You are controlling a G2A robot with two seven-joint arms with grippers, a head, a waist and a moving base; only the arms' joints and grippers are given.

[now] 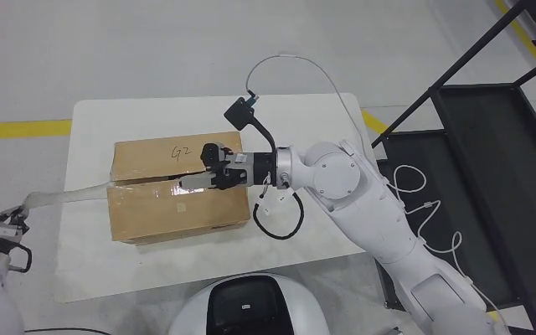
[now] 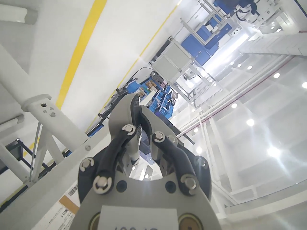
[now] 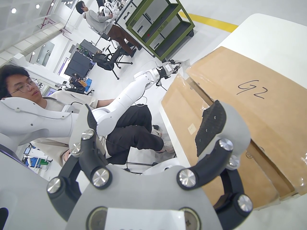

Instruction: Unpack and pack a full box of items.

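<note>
**Box on the worktop, tape strip leading off to my left**

The box [image 1: 151, 209] sat on the left half of the worktop [image 1: 293, 117], its long side running across in front of me. My right gripper [image 1: 208, 173] hung over the middle of the box's top, above the seam between the far flap and the near flap. From that seam the tape strip [image 1: 67, 195] ran leftward, past the box's left end and out beyond the worktop's left edge. There its end met my left gripper [image 1: 15, 224], which was off the worktop and well apart from the box.
</note>
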